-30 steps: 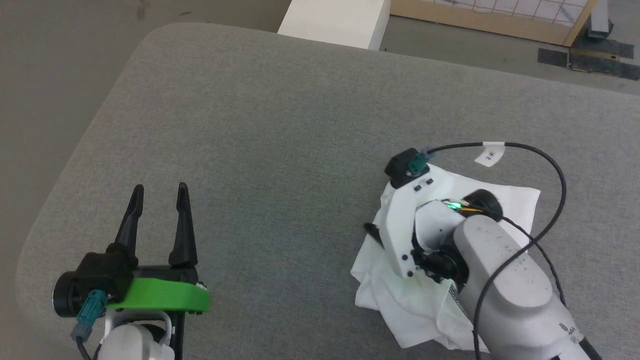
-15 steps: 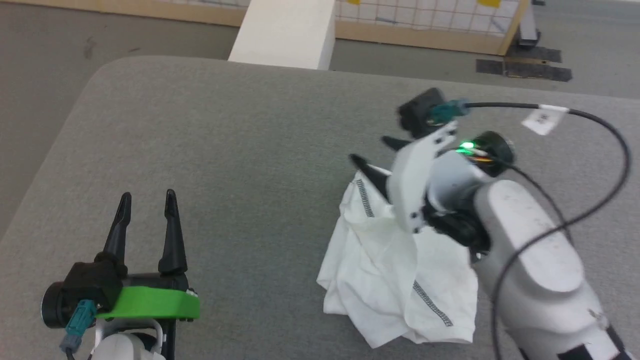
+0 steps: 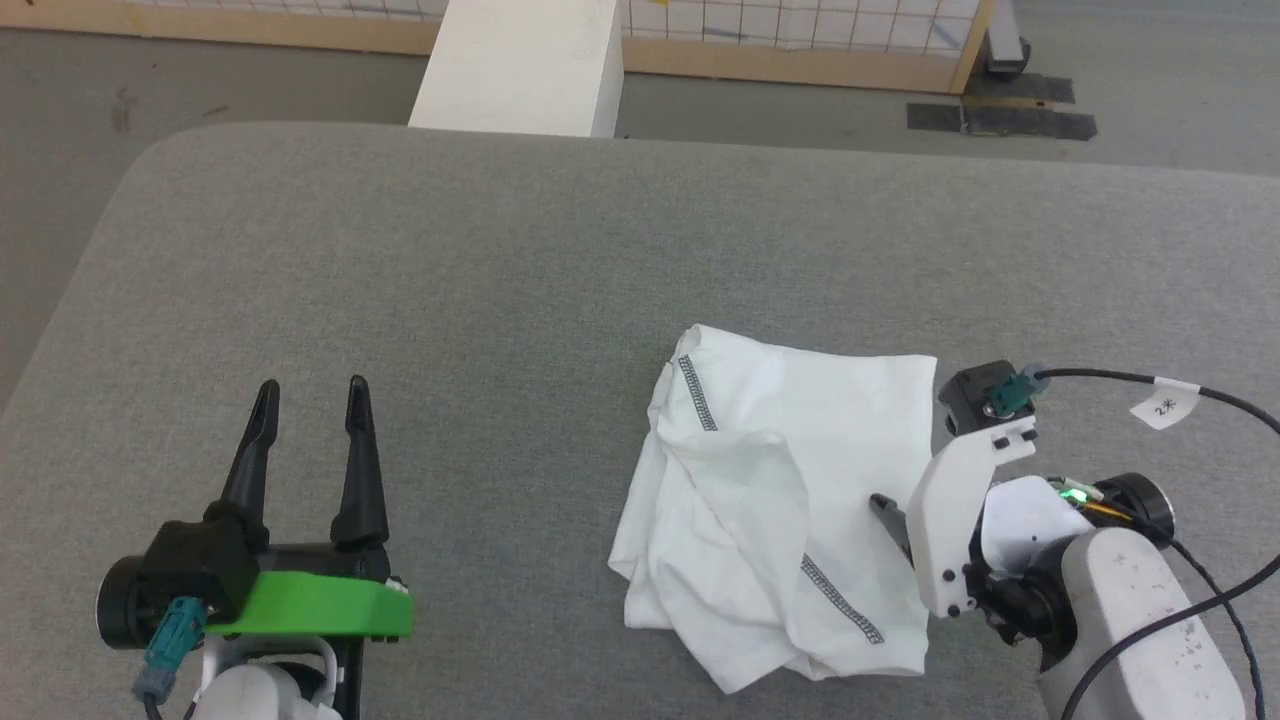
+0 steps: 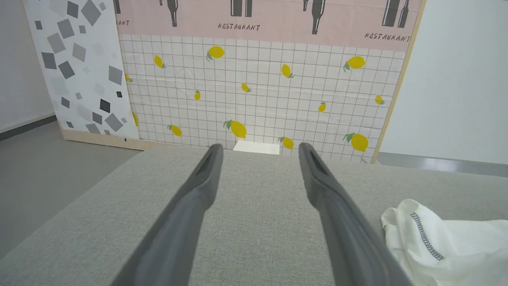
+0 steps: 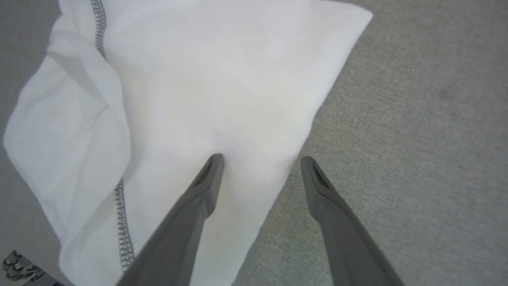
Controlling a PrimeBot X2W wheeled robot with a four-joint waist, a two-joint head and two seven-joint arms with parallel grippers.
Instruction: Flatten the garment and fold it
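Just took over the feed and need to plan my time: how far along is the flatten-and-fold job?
Done: nothing yet; the garment lies bunched on the grey table, layers overlapping. In hand: the right hand is open astride the garment's edge, gripping nothing; the left hand is open, apart from the cloth. Left: spreading it flat, then all the folding.

A robot test studio dressed as a set, not a real room: a wood-framed printed backdrop of white tiles and yellow lemons [image 4: 258,91], topped by a pink strip printed with bottles and "RESTAURANT" [image 4: 278,18], stands beside a white panel of scattered grey squares [image 4: 79,67] against a plain white wall [image 4: 456,79]. Black tape patches [image 3: 1000,108] mark the bare grey floor [image 3: 250,80] behind a wide grey fabric-covered table [image 3: 500,280].
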